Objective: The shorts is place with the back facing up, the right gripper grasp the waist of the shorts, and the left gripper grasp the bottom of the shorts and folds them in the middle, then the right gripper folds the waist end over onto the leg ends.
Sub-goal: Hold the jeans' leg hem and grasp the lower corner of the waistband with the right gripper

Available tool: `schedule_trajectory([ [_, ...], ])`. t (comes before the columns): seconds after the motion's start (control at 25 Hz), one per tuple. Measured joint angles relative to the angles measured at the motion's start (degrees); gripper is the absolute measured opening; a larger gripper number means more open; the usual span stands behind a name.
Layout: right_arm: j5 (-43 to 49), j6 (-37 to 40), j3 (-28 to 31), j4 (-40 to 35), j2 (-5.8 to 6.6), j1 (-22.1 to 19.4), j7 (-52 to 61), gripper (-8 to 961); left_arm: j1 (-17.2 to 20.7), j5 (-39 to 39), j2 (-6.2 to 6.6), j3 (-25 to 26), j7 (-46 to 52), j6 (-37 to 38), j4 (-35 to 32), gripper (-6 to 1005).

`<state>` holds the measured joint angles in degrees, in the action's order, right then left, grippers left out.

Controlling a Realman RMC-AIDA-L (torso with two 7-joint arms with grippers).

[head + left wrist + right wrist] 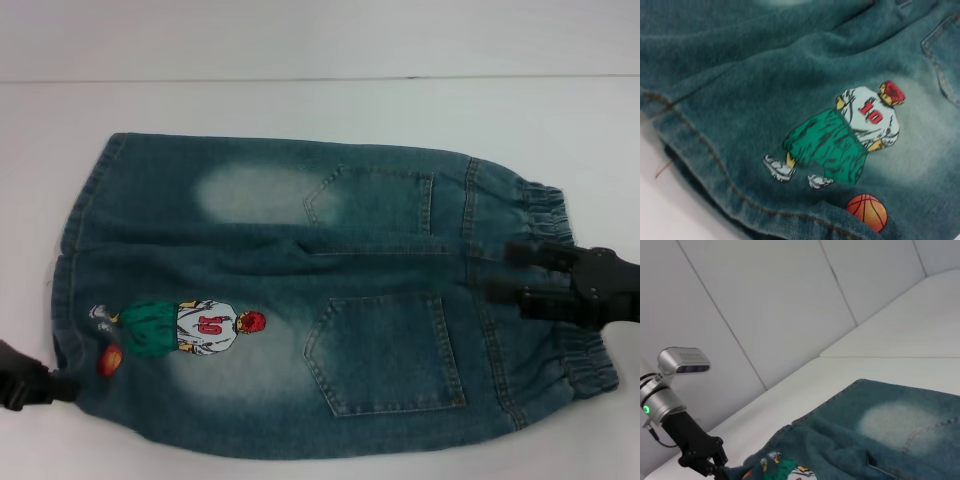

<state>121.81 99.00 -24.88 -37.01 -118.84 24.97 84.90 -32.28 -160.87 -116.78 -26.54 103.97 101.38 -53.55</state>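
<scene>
The blue denim shorts [300, 300] lie flat on the white table [300, 105], back pockets up, elastic waist [590, 368] to the right and leg ends to the left. My right gripper [500, 272] hovers over the middle of the waistband, its two black fingers [527, 254] apart with nothing held. Down at the near leg's hem, my left gripper [35, 385] touches the edge beside the printed basketball player [190, 328]. The left wrist view shows that print [850, 135] and the hem seam close up. The right wrist view shows the shorts [890, 440] and the left gripper [705, 460] at their far edge.
A white wall rises behind the table [880, 350]. Bare white tabletop runs along the far side of the shorts and to the left of the leg ends.
</scene>
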Motion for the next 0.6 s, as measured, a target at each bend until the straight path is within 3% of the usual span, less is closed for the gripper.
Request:
schedule_trajectory([
  [0.6,0.05,-1.98,5.11,0.01,0.26,-7.62,0.90,912,-0.75,2.33,-0.46,-0.07,0.10,0.04,-0.06,79],
])
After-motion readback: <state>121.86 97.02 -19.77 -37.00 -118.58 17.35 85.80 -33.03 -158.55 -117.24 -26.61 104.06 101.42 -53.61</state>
